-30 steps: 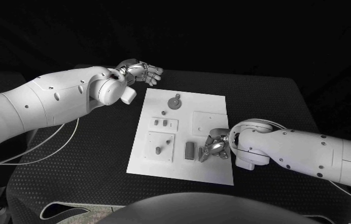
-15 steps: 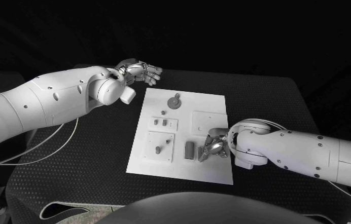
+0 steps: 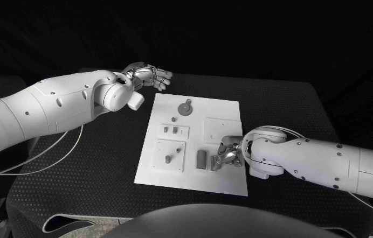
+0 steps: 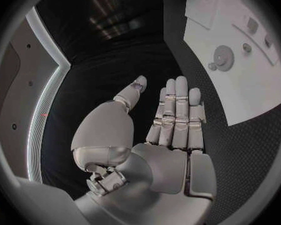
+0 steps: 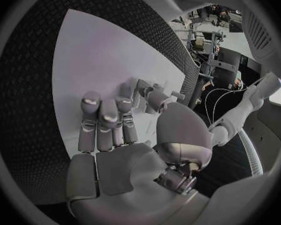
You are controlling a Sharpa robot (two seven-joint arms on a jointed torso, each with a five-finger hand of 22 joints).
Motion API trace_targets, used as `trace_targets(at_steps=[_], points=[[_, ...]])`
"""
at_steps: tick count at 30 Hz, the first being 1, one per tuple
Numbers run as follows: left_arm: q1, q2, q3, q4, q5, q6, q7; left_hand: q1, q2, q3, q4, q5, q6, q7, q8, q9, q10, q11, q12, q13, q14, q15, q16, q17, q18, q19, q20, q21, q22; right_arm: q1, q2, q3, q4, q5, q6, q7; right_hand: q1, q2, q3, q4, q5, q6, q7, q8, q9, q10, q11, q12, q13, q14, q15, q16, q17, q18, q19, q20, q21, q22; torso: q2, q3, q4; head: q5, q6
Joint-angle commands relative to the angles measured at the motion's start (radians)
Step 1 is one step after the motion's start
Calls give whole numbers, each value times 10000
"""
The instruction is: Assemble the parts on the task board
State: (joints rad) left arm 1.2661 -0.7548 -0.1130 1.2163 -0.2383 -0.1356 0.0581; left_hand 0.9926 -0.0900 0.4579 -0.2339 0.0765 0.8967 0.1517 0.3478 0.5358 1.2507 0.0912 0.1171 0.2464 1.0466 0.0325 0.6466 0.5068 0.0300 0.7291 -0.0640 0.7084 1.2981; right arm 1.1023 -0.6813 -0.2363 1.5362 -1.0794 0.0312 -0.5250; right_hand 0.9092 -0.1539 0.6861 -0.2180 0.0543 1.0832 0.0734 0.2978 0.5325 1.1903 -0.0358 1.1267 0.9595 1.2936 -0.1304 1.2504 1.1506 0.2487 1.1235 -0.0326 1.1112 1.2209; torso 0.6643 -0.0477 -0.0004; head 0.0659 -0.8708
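The right hand (image 3: 230, 155) hovers over the near right of the task board (image 3: 221, 107), fingers curled over small grey parts (image 3: 202, 160) just to its left; whether it holds one I cannot tell. The left hand (image 3: 150, 75) hovers open beyond the far left corner
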Motion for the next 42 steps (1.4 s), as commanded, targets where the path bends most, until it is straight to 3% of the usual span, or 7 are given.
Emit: trace_targets(at_steps=[1,11,18,26,33,37,42], points=[[14,9,5,22,-29,152,37,-77,-21,-6,53,5,-73,-26,41,-10,-72,-19,40,-12,-13,47,-44,10,148,-11,21,-50,16,-51,-20,-40,-79,-297,136,-254,77,69,79,-21,-55,20,23,-18,-39,67,11,-7,-15,80,4,59,16,131,40,-12,65,-16,4,4,-5,5,-13],[14,18,5,12,-38,156,30,-83,-17,-6,61,5,-75,-26,43,-13,-73,-19,41,-12,-13,47,-49,16,148,-10,21,-53,21,-50,-102,-39,-54,-188,167,-184,-7,-21,92,-5,-54,25,26,-21,-48,90,14,-23,-26,90,9,45,0,131,47,8,75,-25,3,7,-8,-9,16],[14,15,1,-46,-38,146,21,-83,-14,-5,64,6,-76,-26,44,-15,-74,-19,40,-13,-12,47,-51,20,149,-9,21,-55,24,23,-522,-13,218,453,657,347,-465,-847,-73,370,9,-38,61,-86,-114,55,48,-32,-6,-60,18,-190,-241,131,36,41,50,-83,-1,18,-9,-25,67],[12,37,-9,-117,-31,90,77,-81,-20,-5,63,7,-77,-25,45,-16,-75,-19,40,-13,-12,46,-53,23,150,-10,21,-57,26,392,-961,319,417,456,991,988,-828,-880,-1030,180,43,-266,115,-162,-107,-207,97,35,125,-215,27,-278,-246,131,-157,4,0,-104,-2,37,-22,-98,261],[9,214,-63,-324,284,-158,318,-73,-21,0,63,10,-66,-25,55,-17,-62,-25,49,-9,-7,44,-56,32,151,-11,20,-63,31,663,-1196,777,-104,493,426,2880,-979,-547,-1633,-47,376,-540,193,-269,-105,-445,174,10,158,-397,77,-409,-277,131,-397,-7,-130,-167,-43,50,-35,-181,722],[4,380,-184,-575,629,-242,488,-48,8,17,75,27,-2,-51,109,-17,91,-95,139,30,29,33,-57,74,152,-2,16,-82,53,1027,-1230,832,-779,830,183,4099,-555,-109,-1584,-320,464,-398,174,-176,-46,-445,152,47,169,-467,79,-478,-307,131,-495,2,-184,-190,-116,96,-56,-261,1070],[2,670,-205,-1015,985,-446,757,-6,90,33,75,41,102,-118,188,-22,328,-215,276,90,120,-6,-36,150,147,34,-9,-112,82,1187,-802,1077,-2308,2360,-557,5279,-80,8,-1250,-397,309,-377,183,-139,34,-594,168,-75,87,-633,99,-661,-401,131,-680,73,-346,-266,-282,129,-160,-416,1712]])
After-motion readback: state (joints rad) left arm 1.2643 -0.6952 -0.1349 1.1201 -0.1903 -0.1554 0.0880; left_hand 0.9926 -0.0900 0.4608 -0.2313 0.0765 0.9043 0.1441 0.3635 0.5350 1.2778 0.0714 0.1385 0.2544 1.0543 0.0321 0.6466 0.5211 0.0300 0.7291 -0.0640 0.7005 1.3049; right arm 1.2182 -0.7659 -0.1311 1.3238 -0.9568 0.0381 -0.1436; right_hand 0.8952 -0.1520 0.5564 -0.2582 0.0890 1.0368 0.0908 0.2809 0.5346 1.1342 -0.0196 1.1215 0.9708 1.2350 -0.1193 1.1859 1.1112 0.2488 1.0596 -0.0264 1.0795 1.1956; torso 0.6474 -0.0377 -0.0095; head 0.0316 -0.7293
